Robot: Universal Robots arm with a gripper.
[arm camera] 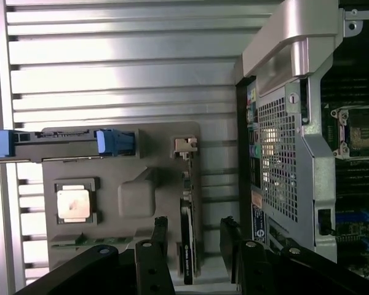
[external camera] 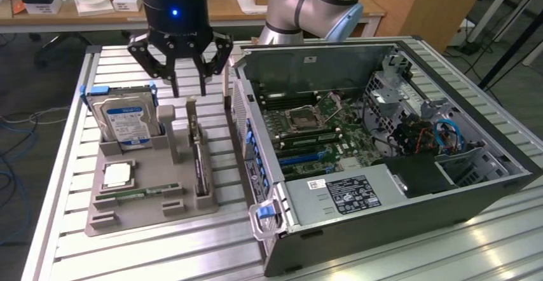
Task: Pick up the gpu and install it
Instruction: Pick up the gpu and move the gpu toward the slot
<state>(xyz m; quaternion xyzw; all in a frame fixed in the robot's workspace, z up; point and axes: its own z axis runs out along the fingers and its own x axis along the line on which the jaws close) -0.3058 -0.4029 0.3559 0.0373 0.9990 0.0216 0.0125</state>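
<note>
Open PC tower [external camera: 322,61] lies on its side, and I can't read its white power-supply sticker [external camera: 357,195]. Beside it in the gray holder tray [external camera: 136,214], the gpu [external camera: 198,166] stands on edge. The gripper [external camera: 188,92] is spread wide just above it, empty. The hard drive [external camera: 126,122] has a blue-white label, unreadable too.

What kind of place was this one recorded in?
Probably a robotics lab or workshop: an open desktop computer case sits on a slatted aluminium table beside a grey parts tray, with cluttered wooden desks behind.
</note>
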